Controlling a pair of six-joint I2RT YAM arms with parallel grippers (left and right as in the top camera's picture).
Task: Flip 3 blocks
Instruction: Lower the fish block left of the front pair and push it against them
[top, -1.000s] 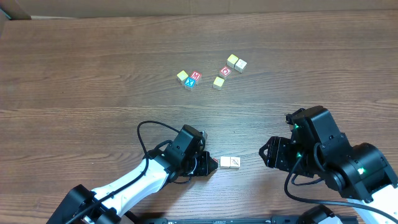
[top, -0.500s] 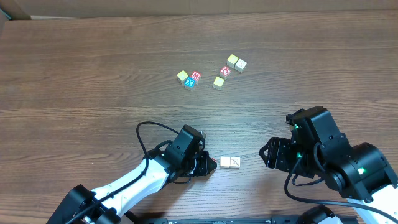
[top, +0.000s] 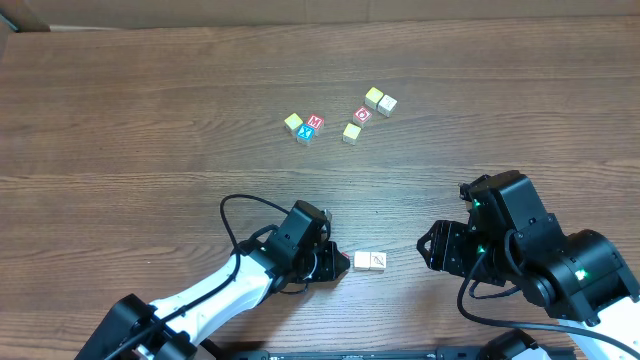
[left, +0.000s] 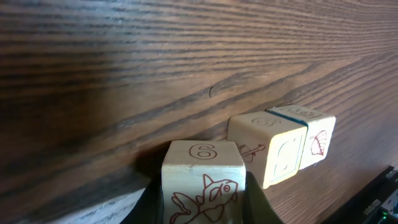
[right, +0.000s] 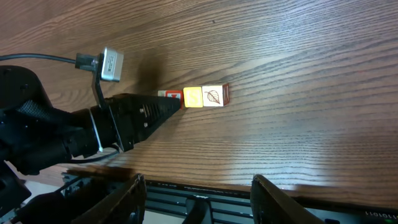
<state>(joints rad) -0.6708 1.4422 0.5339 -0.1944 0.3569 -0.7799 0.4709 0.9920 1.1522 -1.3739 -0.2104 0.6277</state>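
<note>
Left wrist view: my left claw (top: 338, 266) pinches the fish block (left: 202, 180), fish face up, at the near end of the pair (left: 280, 146). Together they form one line, running straight on from the claw. Beyond the pair, my right claw (top: 432, 249) stands half-open and empty. I judge two flips done, this the last. Spare blocks (top: 352, 132) lie well beyond.

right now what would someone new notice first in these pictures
The left tool stands out near the front of the table, clamped on a pale block marked 6 with a fish drawing. Just past it two more blocks sit side by side, while the right tool hangs open nearby, holding nothing.
</note>
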